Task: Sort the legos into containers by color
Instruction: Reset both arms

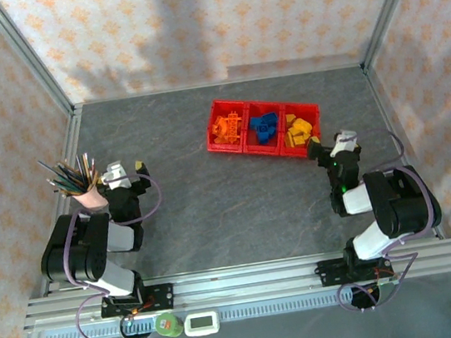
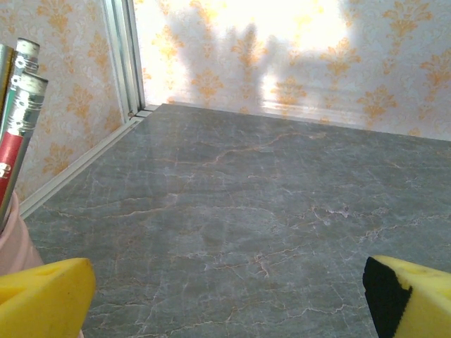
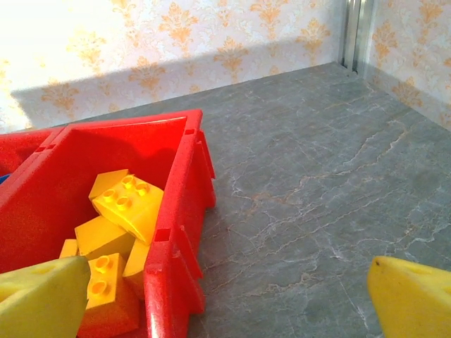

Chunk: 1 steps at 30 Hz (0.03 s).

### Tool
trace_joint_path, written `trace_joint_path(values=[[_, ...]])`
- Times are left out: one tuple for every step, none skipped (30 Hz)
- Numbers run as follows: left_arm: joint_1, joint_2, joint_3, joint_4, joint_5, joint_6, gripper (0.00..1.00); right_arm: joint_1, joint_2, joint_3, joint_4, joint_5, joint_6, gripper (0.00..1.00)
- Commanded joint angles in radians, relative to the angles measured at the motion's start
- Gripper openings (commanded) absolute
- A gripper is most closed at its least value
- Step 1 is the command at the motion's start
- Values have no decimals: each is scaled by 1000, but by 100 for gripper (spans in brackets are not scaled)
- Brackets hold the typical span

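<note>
Top external: legos (image 1: pixel 265 127) lie sorted in the containers (image 1: pixel 250 149) (orange, blue, yellow).

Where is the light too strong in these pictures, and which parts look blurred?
Top external: even light, soft shadows on the back wall. Left wrist: glare washes out the back wall; the pencils and left fingertips are blurred. Right wrist: back wall overexposed at upper left, yellow legos sharp, right fingertips soft.
</note>
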Motion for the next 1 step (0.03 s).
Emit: trace_joint_path(values=[[6, -1, 15, 39, 22, -11, 100, -2, -9, 9, 42, -8, -16, 100]])
